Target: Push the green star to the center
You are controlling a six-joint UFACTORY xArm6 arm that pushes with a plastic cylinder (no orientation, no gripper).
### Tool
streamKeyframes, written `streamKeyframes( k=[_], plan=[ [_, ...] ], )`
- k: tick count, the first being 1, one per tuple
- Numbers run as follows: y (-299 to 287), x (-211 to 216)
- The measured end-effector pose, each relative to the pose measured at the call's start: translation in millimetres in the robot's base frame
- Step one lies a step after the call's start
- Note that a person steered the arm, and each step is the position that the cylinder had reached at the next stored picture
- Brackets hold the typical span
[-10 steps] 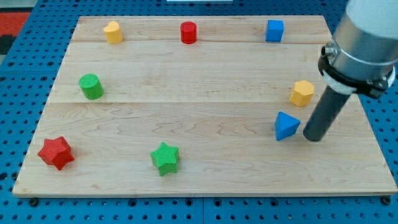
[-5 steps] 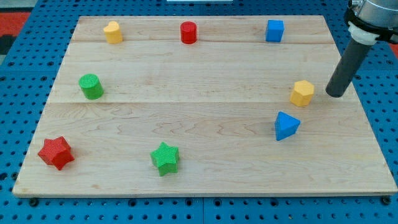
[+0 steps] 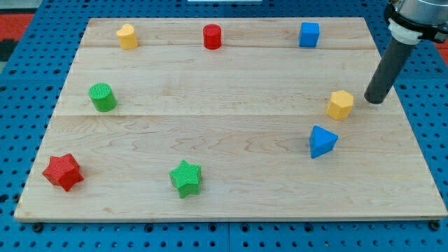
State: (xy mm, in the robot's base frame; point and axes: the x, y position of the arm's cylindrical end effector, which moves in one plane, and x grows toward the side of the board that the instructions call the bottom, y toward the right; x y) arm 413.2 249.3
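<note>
The arm enters from the view's top right corner, where only a small part of its grey wrist housing with a white ring under it is visible. From this ring a straight dark rod [image 3: 387, 70] goes down and leans a little to the view's left. My tip [image 3: 375, 100] rests on the counter [image 3: 231, 140] near its right edge. Taking the yellow block [image 3: 340, 104] as landmark, my tip is just beside it on the view's right, slightly higher in the view, and a narrow gap separates them, so they do not touch.
</note>
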Motion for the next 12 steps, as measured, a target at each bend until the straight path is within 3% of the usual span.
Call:
streamKeyframes(
  k=[6,8,9,10,11,12],
  plan=[
    [19,-8],
    [-21,26],
    [-35,83],
    [-52,167],
    [-124,204],
    [-217,205]
  ],
)
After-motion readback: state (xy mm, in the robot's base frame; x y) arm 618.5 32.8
